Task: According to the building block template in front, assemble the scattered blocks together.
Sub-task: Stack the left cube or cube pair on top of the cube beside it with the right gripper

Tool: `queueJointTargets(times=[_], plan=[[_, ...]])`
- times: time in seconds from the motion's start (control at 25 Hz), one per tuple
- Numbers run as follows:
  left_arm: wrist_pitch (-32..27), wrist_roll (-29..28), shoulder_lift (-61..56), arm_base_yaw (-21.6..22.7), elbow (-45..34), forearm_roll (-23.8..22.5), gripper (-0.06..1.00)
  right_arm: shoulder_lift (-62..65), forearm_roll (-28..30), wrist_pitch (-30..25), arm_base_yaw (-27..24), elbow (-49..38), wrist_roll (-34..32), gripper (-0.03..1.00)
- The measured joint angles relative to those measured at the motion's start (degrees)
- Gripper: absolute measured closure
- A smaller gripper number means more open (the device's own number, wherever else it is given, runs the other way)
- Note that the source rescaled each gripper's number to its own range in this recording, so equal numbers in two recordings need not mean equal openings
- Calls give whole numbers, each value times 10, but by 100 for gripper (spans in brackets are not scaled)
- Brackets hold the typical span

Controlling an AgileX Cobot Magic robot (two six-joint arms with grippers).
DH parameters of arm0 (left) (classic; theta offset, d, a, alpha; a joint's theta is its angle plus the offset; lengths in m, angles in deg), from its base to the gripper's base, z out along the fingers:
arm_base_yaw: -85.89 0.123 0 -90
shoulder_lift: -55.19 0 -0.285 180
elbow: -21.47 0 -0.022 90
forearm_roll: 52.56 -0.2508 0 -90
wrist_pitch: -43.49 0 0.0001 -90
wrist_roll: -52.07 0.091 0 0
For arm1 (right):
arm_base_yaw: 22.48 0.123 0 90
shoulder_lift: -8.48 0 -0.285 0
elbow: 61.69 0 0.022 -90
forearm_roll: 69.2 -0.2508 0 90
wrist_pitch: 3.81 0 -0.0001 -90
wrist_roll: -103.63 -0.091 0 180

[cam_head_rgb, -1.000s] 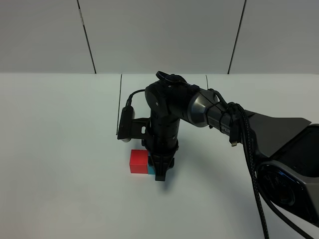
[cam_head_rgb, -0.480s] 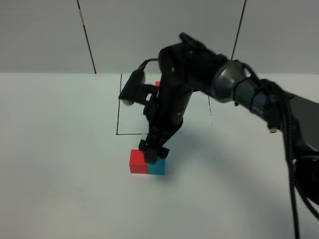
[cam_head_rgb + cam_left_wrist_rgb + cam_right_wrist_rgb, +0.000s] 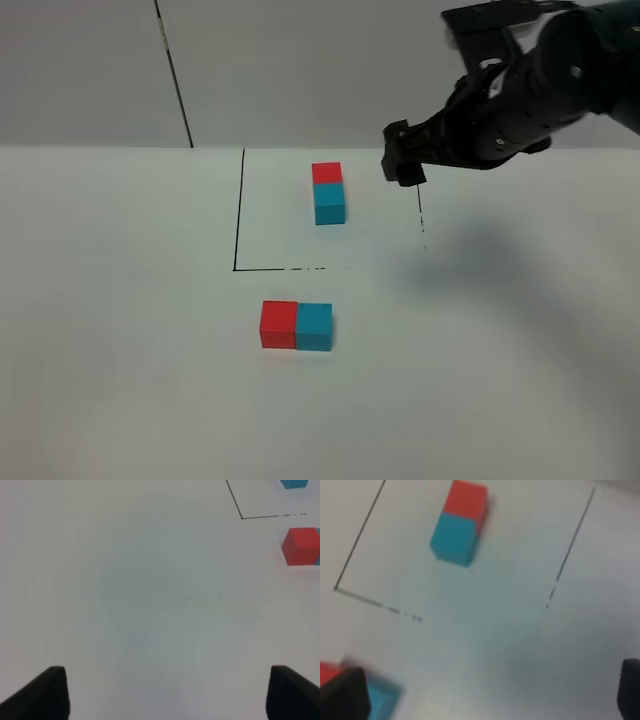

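The template pair stands inside the marked outline: a red cube (image 3: 326,172) joined to a cyan cube (image 3: 329,203), also in the right wrist view (image 3: 454,539). The scattered red block (image 3: 278,324) and cyan block (image 3: 314,326) sit side by side, touching, on the table in front of the outline. My right gripper (image 3: 403,165) is open and empty, raised high at the back right, away from both pairs; its fingers are wide apart in the right wrist view (image 3: 487,695). My left gripper (image 3: 170,695) is open and empty over bare table, with the red block (image 3: 300,546) far ahead of it.
A thin black outline (image 3: 238,210) marks a rectangle on the white table (image 3: 120,300) around the template. A grey panelled wall (image 3: 300,70) stands behind the table. The left arm is out of the exterior high view.
My right gripper has let go of the cyan block beside the red one, lifted off, and swung up and back to the right. The two blocks stay joined.
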Motion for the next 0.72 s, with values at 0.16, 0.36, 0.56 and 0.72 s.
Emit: queueJointTargets(times=[0.16, 0.36, 0.56, 0.72], plan=[[0, 0, 0, 0, 0, 0, 27, 79, 64, 148, -1, -147, -127, -3], [0, 0, 0, 0, 0, 0, 27, 96, 101, 187, -1, -210, -190, -3], [0, 0, 0, 0, 0, 0, 27, 94, 103, 144, 12, -182, -73, -3], [0, 0, 0, 0, 0, 0, 27, 55, 103, 31, 55, -85, 119, -3]])
